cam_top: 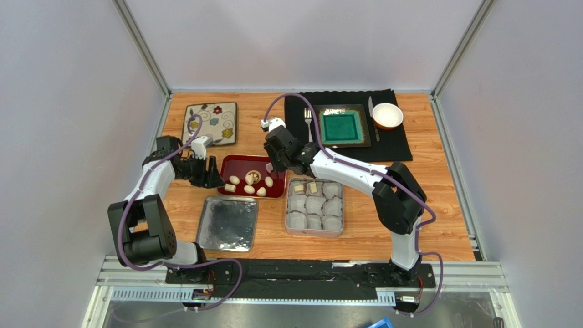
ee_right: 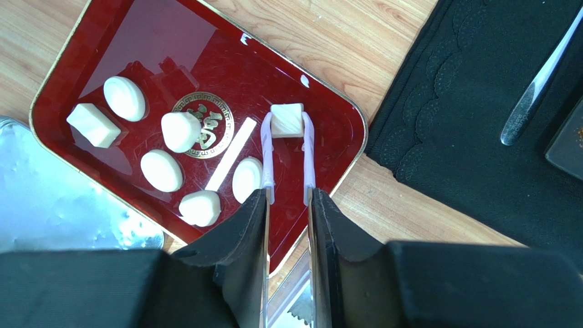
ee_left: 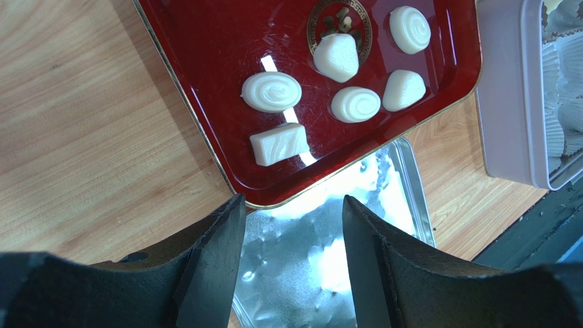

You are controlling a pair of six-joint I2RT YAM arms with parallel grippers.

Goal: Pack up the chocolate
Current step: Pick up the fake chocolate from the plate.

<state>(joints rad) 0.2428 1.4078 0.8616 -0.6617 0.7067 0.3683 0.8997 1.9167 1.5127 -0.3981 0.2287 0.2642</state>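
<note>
Cream chocolate (ee_right: 287, 119): likely light, hard, slick; flat sides suiting a hold.
Right tool (ee_right: 287, 201): pinching tongs (ee_right: 266, 157), tips flanking it.
Left tool (ee_left: 293, 212): hanging open, empty.

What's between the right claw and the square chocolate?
Pale tongs, held in the right claw, tips flanking the square chocolate; right wrist view.

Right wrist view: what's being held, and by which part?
The right gripper clamps pale tongs by their two arms; the tong tips sit against opposite sides of a square chocolate on the red tray.
</note>
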